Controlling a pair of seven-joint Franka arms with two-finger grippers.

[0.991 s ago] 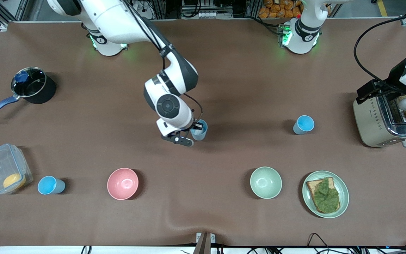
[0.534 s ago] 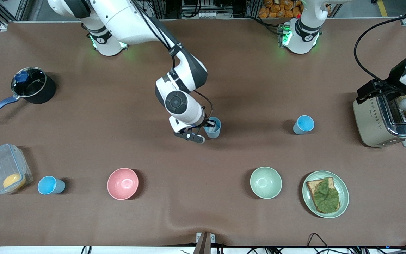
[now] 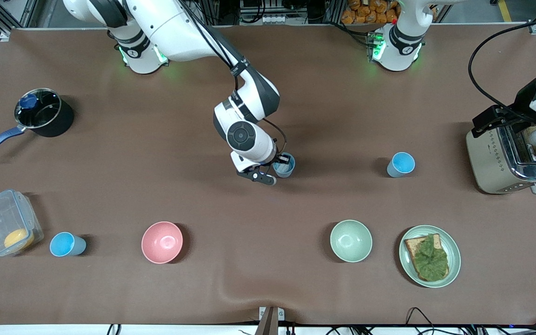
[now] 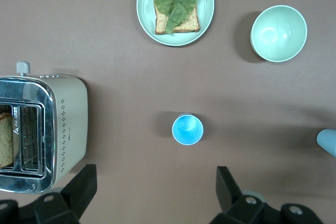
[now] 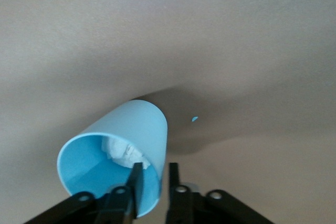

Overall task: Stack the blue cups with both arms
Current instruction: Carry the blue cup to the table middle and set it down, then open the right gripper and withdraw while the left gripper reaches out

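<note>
Front view: right hand (image 3: 281, 168) opens around the rim of a blue cup (image 3: 285, 165) over mid-worktop (image 3: 268, 93). Second blue cup (image 3: 401, 164) stands near the toaster (image 3: 510, 158).

Left wrist view: left hand (image 4: 152, 195) spread wide, empty, above that cup (image 4: 187, 129).

Right wrist view: fingers (image 5: 137, 184) straddle the cup wall (image 5: 113, 150).

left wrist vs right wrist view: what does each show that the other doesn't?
Only the left wrist view: the toaster, the plate with toast and lettuce, the green bowl, a standing blue cup, and the open left gripper over bare table. Only the right wrist view: the right gripper opening around the rim of the blue cup, white scrap inside. Both: the brown table.
</note>
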